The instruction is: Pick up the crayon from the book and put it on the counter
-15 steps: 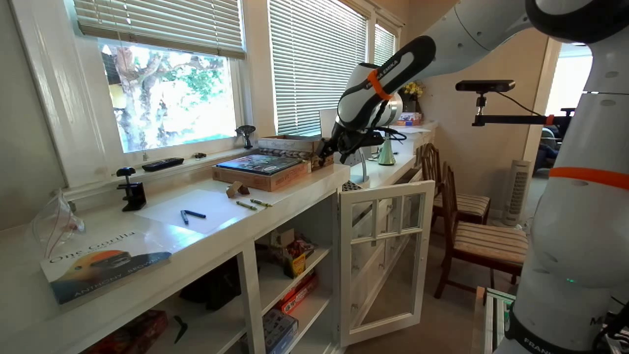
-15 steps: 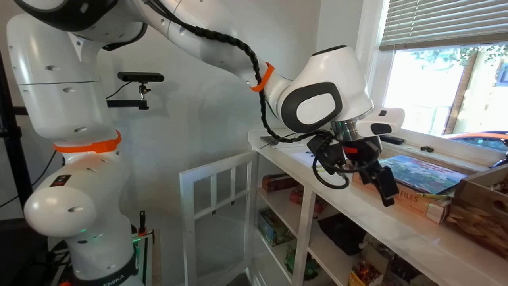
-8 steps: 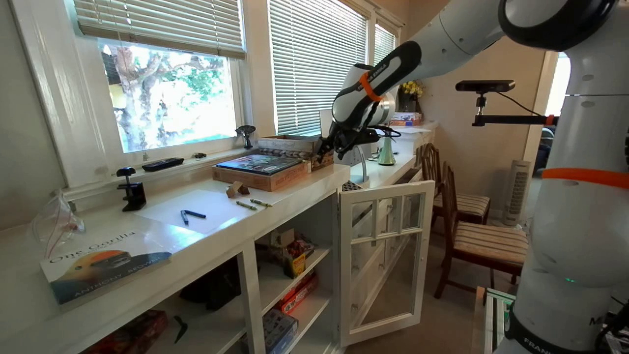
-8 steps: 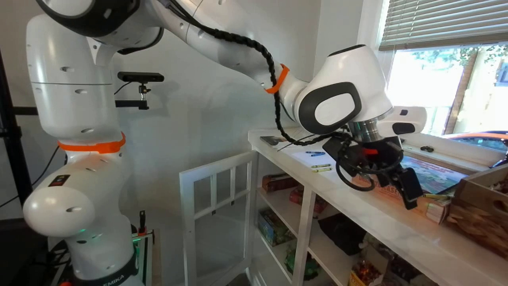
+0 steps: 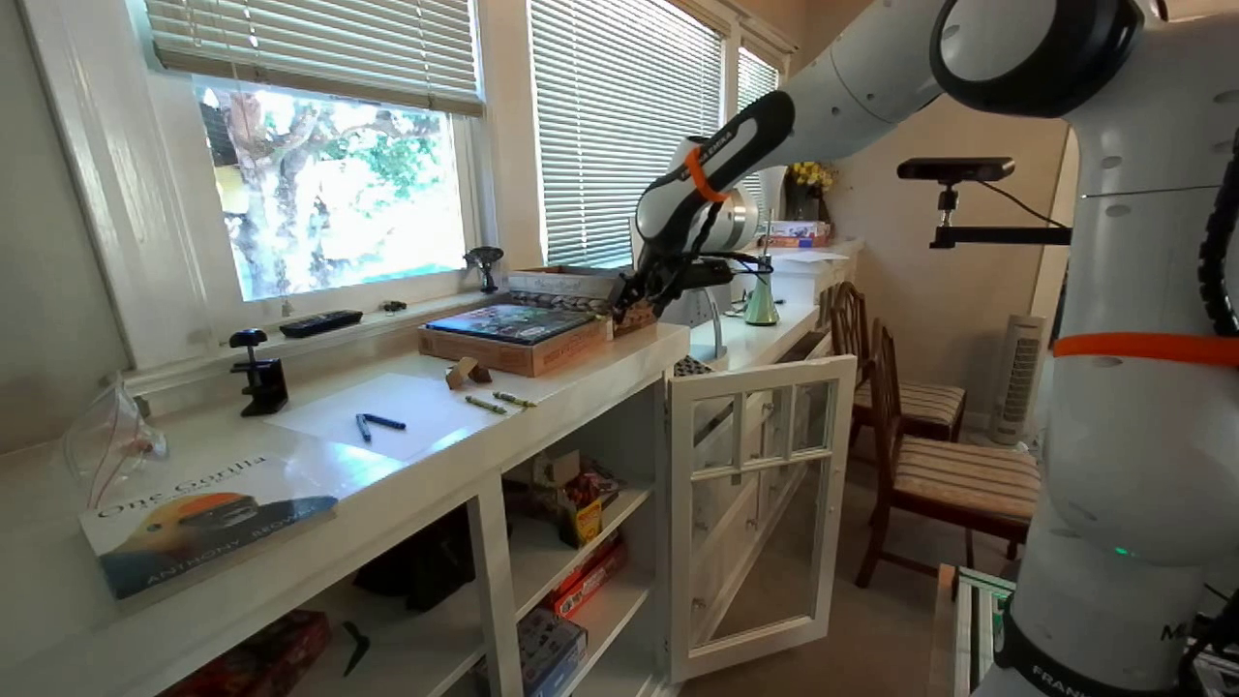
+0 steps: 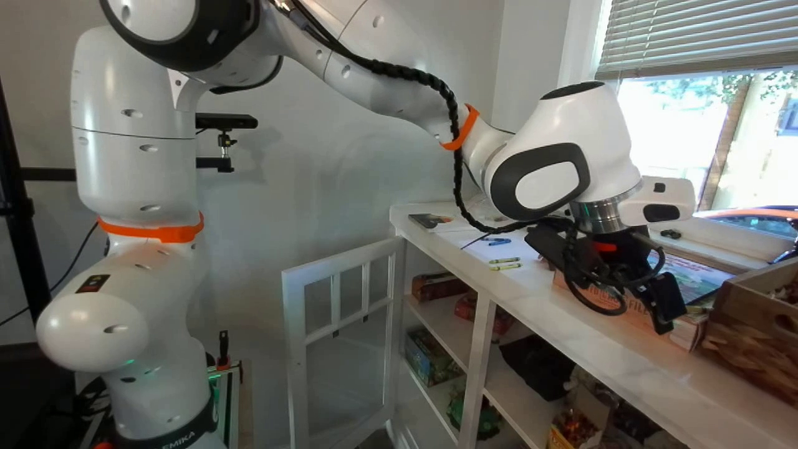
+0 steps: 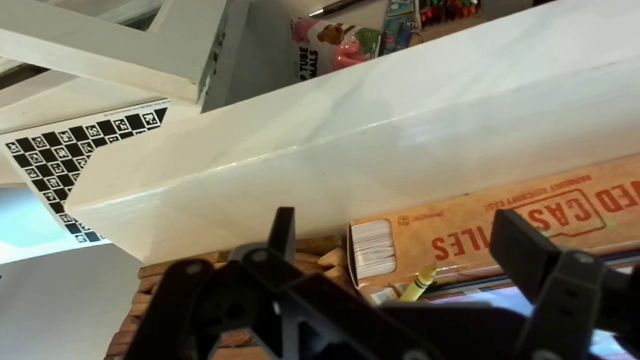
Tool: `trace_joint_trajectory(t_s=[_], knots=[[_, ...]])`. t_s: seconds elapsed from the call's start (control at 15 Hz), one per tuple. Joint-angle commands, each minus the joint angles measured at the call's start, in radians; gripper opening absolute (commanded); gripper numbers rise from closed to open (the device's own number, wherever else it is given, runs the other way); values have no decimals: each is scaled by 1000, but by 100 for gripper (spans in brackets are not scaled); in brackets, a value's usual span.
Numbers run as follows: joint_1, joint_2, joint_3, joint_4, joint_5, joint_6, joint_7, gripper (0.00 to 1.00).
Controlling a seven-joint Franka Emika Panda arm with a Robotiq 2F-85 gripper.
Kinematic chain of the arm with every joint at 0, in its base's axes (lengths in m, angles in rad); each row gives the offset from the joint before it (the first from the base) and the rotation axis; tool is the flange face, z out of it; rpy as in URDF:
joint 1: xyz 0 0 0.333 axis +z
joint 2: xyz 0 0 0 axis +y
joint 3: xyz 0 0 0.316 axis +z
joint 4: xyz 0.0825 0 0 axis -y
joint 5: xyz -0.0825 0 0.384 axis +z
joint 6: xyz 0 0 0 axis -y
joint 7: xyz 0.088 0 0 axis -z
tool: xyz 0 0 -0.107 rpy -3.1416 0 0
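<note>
Here's our yellow crayon [image 7: 419, 285], lying on the book [image 5: 518, 331] at the end beside the wood-patterned box [image 6: 755, 350], and we have the gripper [image 7: 397, 240] close by, its fingers spread wide, with the crayon showing in the gap between them from the wrist view! Out along the counter [image 6: 595, 337] we spot two yellow-green crayons [image 6: 505, 260] near each other, then a white sheet of paper [image 5: 331, 409] bearing two blue crayons [image 5: 386, 422], and past that the One Gorilla volume [image 5: 208, 528], cover up.
</note>
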Motion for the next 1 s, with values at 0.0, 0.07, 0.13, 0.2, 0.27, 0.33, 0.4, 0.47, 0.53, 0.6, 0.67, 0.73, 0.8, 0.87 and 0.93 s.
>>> trace_joint_trajectory(t_s=[0.0, 0.07, 0.13, 0.2, 0.27, 0.33, 0.4, 0.47, 0.53, 0.6, 0.67, 0.73, 0.8, 0.87, 0.93], knots=[[-47, 20, 5, 45, 111, -48, -143, 100], [-57, 23, 2, 52, 123, -53, -169, 100], [-69, 30, -1, 64, 140, -59, -196, 100], [-77, 36, -2, 73, 147, -63, -211, 100], [-82, 47, 0, 85, 158, -63, -218, 100], [-88, 52, 2, 94, 167, -67, -224, 100], [-88, 53, 8, 95, 180, -66, -230, 100], [-89, 56, 12, 99, 189, -67, -235, 100], [-93, 53, 20, 99, 221, -66, -265, 100], [-91, 59, 27, 104, 232, -56, -274, 100], [-89, 68, 38, 112, 255, -56, -291, 100], [-89, 74, 46, 120, 270, -62, -302, 100], [-87, 82, 54, 128, 278, -59, -311, 100], [-86, 89, 60, 135, 279, -61, -315, 100], [-88, 99, 65, 146, 276, -65, -320, 100]])
